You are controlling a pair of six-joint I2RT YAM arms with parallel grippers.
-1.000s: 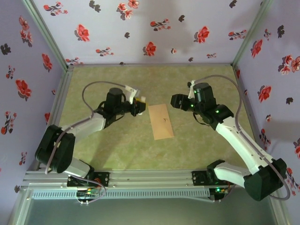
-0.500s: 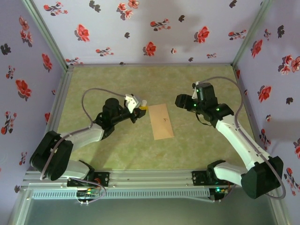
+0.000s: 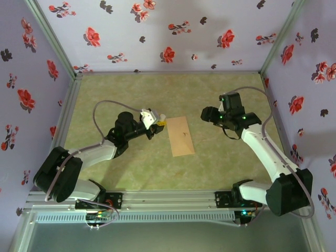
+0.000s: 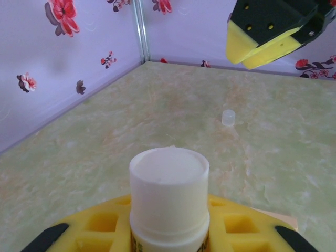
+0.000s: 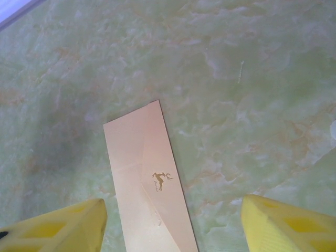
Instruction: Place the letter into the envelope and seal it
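tan envelope [image 3: 180,135] lying flat mid-table [image 3: 131,89], left gripper [image 3: 155,123] grasping an upright white glue stick [image 4: 169,199] just beside its far left corner, right gripper [image 3: 206,113] released, hovering near its right side

Envelope [image 5: 149,184] end past the right wrist view's bottom edge; white stick [image 4: 169,197] base past the left's.
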